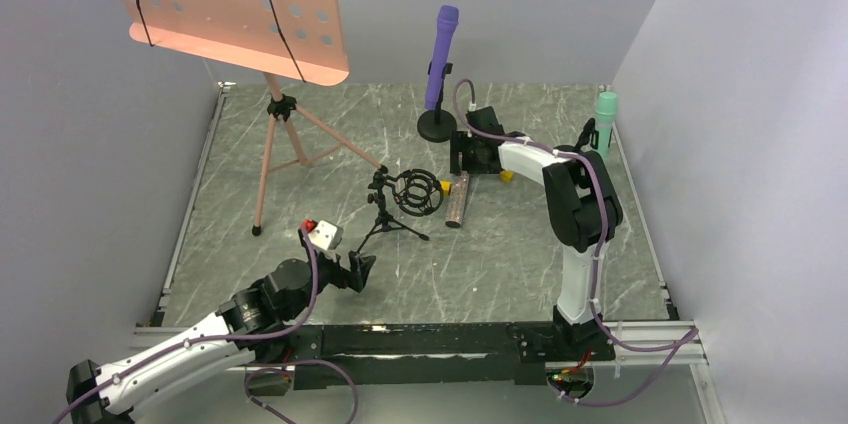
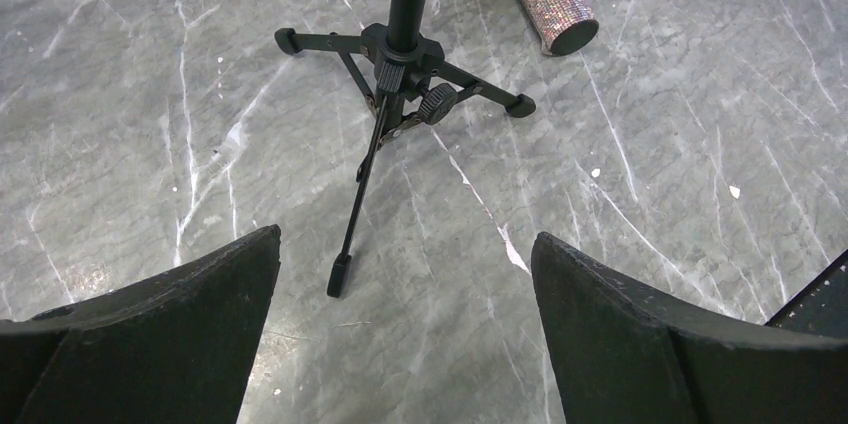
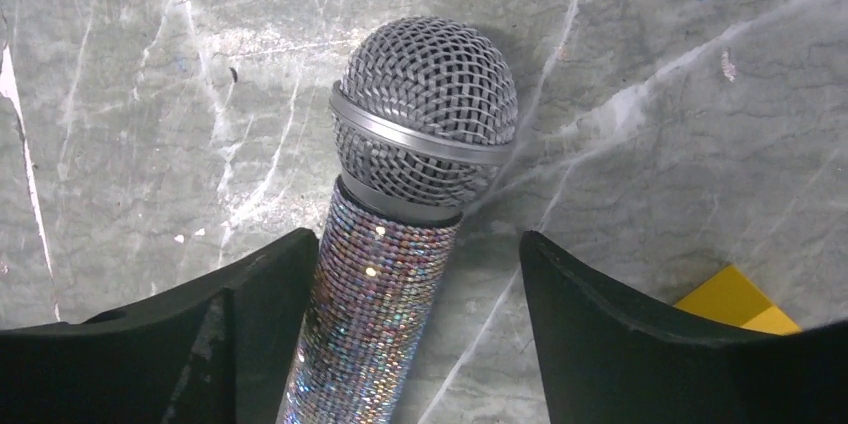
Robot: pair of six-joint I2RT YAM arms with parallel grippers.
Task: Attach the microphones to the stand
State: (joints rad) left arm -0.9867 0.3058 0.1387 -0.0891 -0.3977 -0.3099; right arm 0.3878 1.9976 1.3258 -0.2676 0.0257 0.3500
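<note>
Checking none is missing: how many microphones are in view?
3. The purple microphone upright on a stand at the back; mint green microphone upright by the right wall; glittery microphone lying on the table. None appears hidden.

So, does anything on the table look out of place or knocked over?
Only the glittery microphone: it lies flat on the table next to the small tripod stand, whose ring is empty, while the purple microphone and the green microphone stand upright. Nothing looks spilled or broken.
</note>
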